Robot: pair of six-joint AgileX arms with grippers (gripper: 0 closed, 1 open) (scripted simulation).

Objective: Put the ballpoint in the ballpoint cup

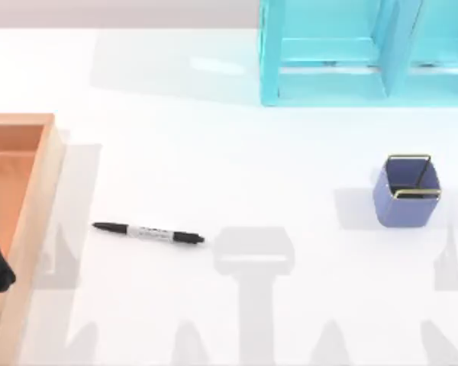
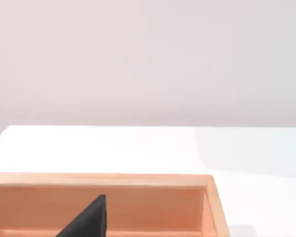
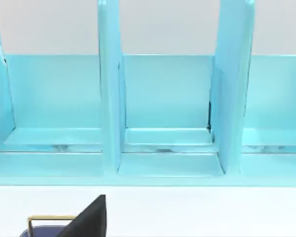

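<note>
Three cameras: one overhead, one riding each wrist.

The top view looks straight down on the white table [image 1: 214,152], cyan shelf unit [image 1: 351,53] at one o'clock, wooden tray [image 1: 23,198] at nine, ballpoint cup [image 1: 406,191] at three. The left wrist view sits low, facing level across the tray's rim [image 2: 98,180] toward a bare wall. The right wrist view faces the shelf unit [image 3: 163,108] close up, the cup's gold rim [image 3: 49,218] nearest.

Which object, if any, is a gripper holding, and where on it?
Nothing is held: the slim black ballpoint lies alone on the white table.
</note>
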